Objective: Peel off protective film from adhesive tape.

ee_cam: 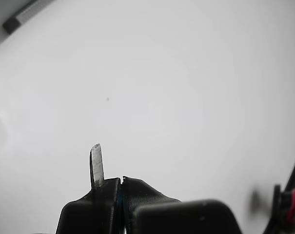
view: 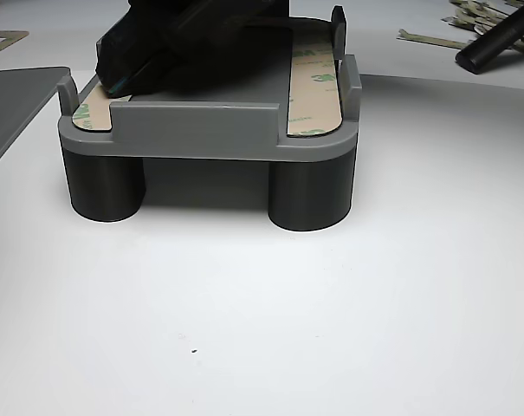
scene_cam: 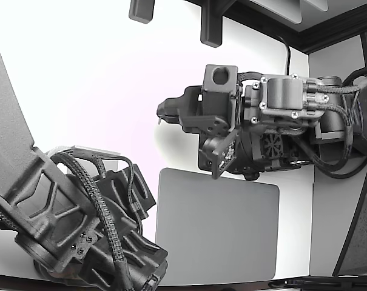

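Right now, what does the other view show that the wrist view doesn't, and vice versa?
Only the other view: a grey fixture on round legs, holding tape strips with printed liner, one at that view's right, one partly hidden at its left; a dark body sits over the fixture; a grey pad; loose strips far back.

Only the wrist view: the tool, jaws together, with a thin pale sliver standing up from one jaw; whether it is film I cannot tell.

Both: the bare white table.
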`<state>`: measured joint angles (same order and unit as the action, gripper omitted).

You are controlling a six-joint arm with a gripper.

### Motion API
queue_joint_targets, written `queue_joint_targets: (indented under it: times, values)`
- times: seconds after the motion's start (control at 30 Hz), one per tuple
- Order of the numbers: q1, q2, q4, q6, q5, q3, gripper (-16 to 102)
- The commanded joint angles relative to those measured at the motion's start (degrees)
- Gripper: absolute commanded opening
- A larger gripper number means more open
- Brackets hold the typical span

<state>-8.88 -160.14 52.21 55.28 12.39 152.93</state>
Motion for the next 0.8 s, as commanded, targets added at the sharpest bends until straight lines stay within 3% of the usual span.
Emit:
queue_joint_targets:
  times: [0.0, 0.2, 0.33, 0.57, 0.77]
  values:
    - [-6.4, 4.2, -1.1, 1.2, 8.3, -3.2, -11]
    - [-14.6, 19.2, -3.2, 0.7, 16.2, -9.1, -11]
    - [-18.5, 27.7, 1.5, -0.2, 19.5, -15.3, -11]
    - [-24.2, 30.5, -0.7, -2.7, 25.1, -14.2, -11]
    - [-27.1, 31.8, -3.7, -3.3, 27.1, -11.7, -11]
